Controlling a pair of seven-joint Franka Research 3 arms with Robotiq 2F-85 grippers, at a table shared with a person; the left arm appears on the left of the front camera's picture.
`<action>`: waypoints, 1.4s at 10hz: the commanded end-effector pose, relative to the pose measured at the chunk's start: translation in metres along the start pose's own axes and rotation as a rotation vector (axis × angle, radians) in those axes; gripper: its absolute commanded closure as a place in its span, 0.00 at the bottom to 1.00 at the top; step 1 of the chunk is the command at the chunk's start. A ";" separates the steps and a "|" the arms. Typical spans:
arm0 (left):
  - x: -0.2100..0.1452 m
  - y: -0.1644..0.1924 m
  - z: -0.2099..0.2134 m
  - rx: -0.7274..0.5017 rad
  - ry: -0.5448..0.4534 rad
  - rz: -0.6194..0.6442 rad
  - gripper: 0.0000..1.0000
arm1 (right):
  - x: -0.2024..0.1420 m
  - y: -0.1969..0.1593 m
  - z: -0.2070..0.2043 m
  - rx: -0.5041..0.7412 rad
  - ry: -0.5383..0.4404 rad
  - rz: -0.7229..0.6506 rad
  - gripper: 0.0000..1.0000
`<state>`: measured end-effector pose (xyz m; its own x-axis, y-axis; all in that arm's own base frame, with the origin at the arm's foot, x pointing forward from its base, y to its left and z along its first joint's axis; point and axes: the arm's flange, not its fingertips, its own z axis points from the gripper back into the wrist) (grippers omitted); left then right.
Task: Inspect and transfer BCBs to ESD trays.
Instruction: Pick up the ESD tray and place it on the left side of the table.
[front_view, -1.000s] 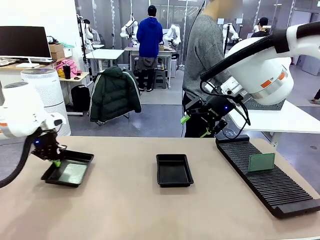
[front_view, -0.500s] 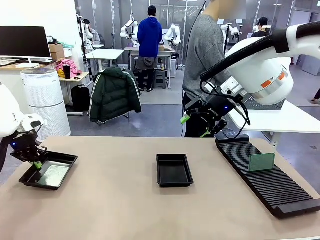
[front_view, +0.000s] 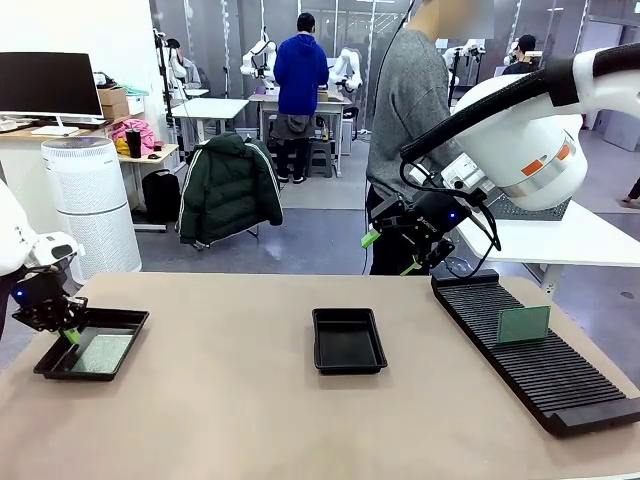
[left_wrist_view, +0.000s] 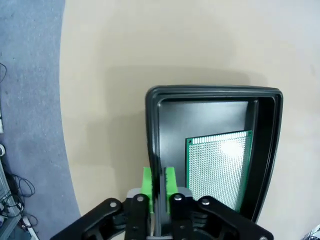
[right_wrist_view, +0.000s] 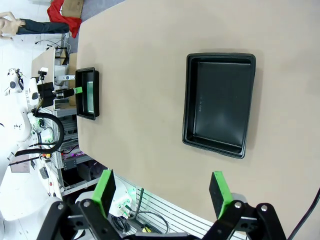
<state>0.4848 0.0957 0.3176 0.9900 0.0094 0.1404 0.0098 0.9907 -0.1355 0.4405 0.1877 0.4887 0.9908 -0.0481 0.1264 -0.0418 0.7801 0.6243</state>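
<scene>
One board (front_view: 524, 325) stands in the rack (front_view: 560, 385), nearest our empty, spread right fingers (right_wrist_view: 220, 192); left fingers (left_wrist_view: 147, 180) straddle the tray (left_wrist_view: 210, 91) rim, grip unclear.

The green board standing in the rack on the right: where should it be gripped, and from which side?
Best by its free top edge, coming straight down: the board stands upright in a slot of the rack, lower edge buried, both flat faces open to pinch.
</scene>
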 end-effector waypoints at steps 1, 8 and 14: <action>0.000 0.007 0.000 -0.040 0.017 0.007 0.13 | 0.000 0.001 0.000 0.001 -0.013 -0.014 0.00; -0.004 0.005 0.031 -0.048 0.031 0.064 0.00 | 0.000 0.001 0.000 0.001 -0.013 -0.014 0.00; 0.001 -0.009 0.092 -0.035 0.025 0.064 0.00 | 0.000 0.001 0.000 0.001 -0.013 -0.014 0.00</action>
<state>0.4744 0.0992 0.4007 0.9897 0.0717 0.1242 -0.0466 0.9799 -0.1940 0.4405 0.1877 0.4887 0.9908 -0.0481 0.1264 -0.0418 0.7801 0.6243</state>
